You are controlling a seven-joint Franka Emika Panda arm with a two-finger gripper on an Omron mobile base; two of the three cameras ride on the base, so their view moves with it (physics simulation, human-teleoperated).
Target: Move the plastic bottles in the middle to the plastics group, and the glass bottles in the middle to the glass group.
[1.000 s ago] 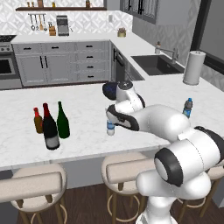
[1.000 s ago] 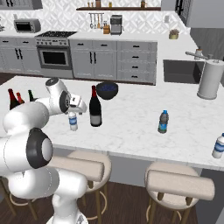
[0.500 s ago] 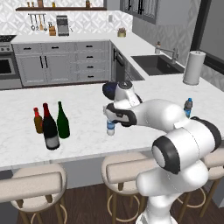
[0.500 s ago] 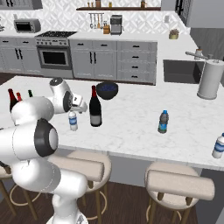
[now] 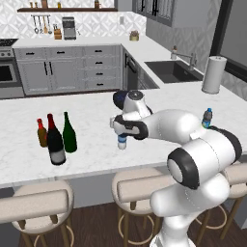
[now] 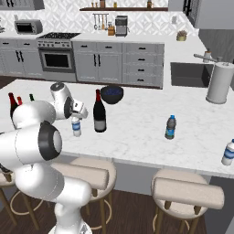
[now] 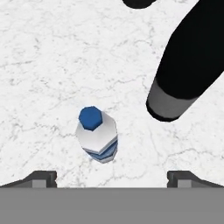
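A small clear water bottle [image 7: 97,135] with a blue label band stands on the white counter; its cap looks blue from above. My gripper [image 7: 112,179] hangs open just above it [image 5: 122,141], fingertips [image 7: 41,178] spread wide to either side. Close beside it stands a near-black wine bottle [image 6: 99,112] with a red top, also large in the hand view [image 7: 188,65]. A second wine bottle [image 5: 55,142] stands at the left with the amber bottle [image 5: 42,132] and the green bottle [image 5: 69,133]. The blue-tinted bottle [image 6: 170,127] stands far to the right.
A dark bowl [image 6: 112,93] sits behind the wine bottle. A paper towel roll [image 6: 217,82] stands by the sink [image 5: 173,71]. Another small bottle [image 6: 227,152] is at the counter's right end. Stools [image 6: 187,192] line the front edge.
The hand has eased slightly left over the small bottle and the arm has folded in closer. No bottle has moved.
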